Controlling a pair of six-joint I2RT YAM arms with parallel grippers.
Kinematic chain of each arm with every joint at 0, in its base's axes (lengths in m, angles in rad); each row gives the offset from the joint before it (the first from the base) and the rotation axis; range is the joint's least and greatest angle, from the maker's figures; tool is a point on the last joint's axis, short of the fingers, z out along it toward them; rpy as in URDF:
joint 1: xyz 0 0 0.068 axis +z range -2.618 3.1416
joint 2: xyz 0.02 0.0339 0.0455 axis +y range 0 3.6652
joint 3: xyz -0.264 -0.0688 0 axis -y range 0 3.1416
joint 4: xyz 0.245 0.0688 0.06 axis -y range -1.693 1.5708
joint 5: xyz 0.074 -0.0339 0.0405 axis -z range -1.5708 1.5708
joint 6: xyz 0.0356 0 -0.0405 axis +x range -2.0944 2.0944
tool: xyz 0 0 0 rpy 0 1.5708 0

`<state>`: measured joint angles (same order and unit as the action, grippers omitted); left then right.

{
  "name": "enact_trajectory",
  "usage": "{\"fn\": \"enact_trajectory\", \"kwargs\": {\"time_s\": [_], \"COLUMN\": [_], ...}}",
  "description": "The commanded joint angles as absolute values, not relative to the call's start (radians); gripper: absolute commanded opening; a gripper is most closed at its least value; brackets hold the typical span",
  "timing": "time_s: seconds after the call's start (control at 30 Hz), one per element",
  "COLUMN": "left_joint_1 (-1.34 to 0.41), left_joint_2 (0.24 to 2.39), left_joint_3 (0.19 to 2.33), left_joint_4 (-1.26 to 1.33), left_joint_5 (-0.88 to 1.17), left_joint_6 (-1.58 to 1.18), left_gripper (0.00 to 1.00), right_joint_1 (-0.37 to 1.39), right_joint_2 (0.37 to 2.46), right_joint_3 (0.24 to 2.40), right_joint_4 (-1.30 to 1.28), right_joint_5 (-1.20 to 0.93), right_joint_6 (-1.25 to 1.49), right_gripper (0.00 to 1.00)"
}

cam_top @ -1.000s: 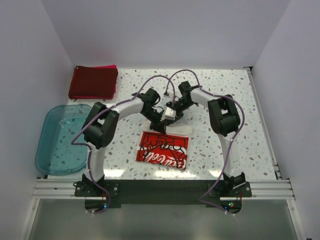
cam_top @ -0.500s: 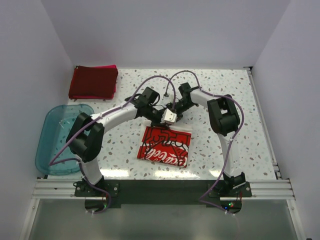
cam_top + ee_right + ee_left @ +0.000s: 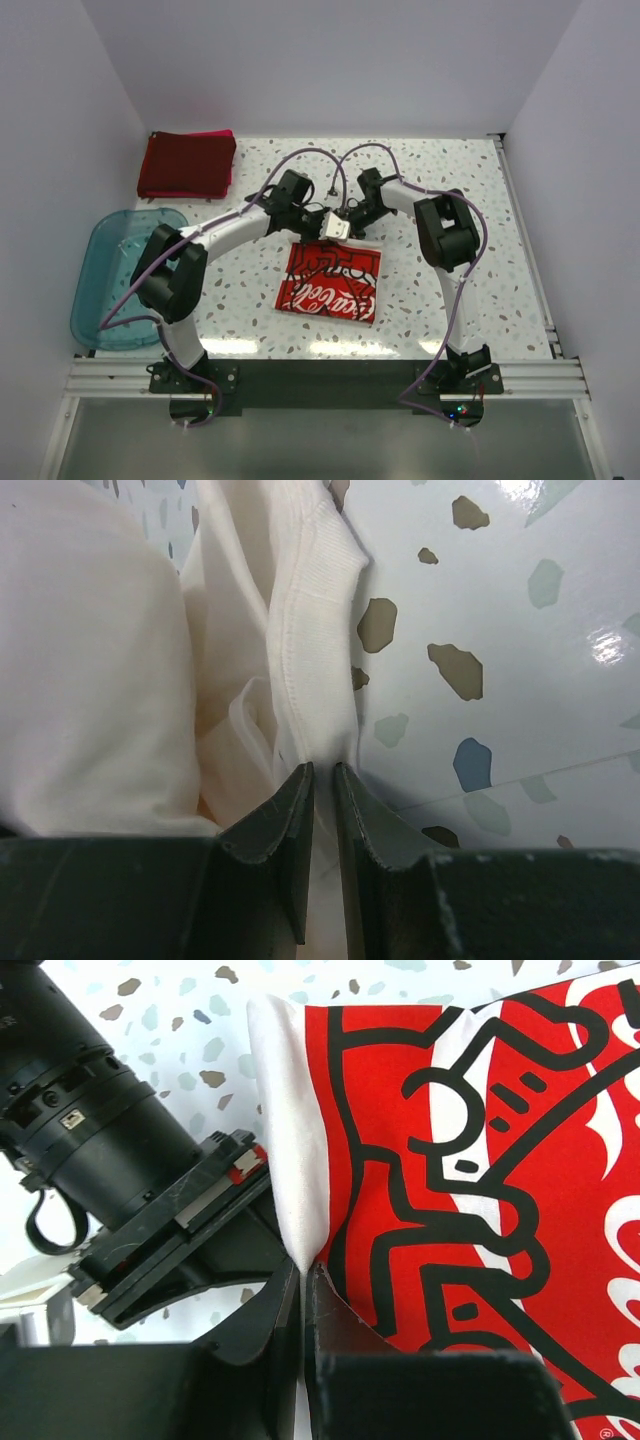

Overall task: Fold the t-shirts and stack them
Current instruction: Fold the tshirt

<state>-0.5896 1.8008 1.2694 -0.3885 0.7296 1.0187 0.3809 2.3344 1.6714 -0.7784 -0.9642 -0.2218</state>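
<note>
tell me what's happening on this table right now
Both arms are handling a cream-white t-shirt with a red print, lying mid-table. The left gripper is shut on its white folded edge; the right gripper pinches cream cloth close beside it. A folded dark red shirt lies on a pink one in the far left corner, a teal tub in front of it.
</note>
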Motion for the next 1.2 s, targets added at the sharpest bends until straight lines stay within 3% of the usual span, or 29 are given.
{"fn": "enact_trajectory", "kwargs": {"time_s": [0.0,0.53,0.73,0.8,0.83,0.93,1.17], "left_joint_1": [-0.572,-0.561,-0.561,-0.563,-0.563,-0.561,-0.548], "left_joint_2": [1.782,1.752,1.726,1.718,1.712,1.671,1.568], "left_joint_3": [1.285,1.117,1.037,1.023,1.016,1.015,1.026], "left_joint_4": [-0.293,-0.016,0.116,0.133,0.140,0.134,-0.044], "left_joint_5": [0.739,0.698,0.673,0.673,0.673,0.690,0.741], "left_joint_6": [1.069,1.103,1.123,1.126,1.124,1.105,1.080], "left_gripper": [0.00,0.00,0.07,0.12,0.25,0.36,0.42], "right_joint_1": [0.394,0.397,0.396,0.396,0.396,0.396,0.396], "right_joint_2": [2.368,2.382,2.370,2.362,2.361,2.361,2.361], "right_joint_3": [1.646,1.675,1.690,1.712,1.723,1.791,1.939], "right_joint_4": [-0.776,-0.776,-0.801,-0.818,-0.827,-0.891,-1.020], "right_joint_5": [-0.891,-0.893,-0.877,-0.858,-0.848,-0.822,-0.761], "right_joint_6": [-0.268,-0.247,-0.268,-0.284,-0.302,-0.353,-0.460], "right_gripper": [0.20,0.21,0.22,0.23,0.23,0.25,0.27]}}
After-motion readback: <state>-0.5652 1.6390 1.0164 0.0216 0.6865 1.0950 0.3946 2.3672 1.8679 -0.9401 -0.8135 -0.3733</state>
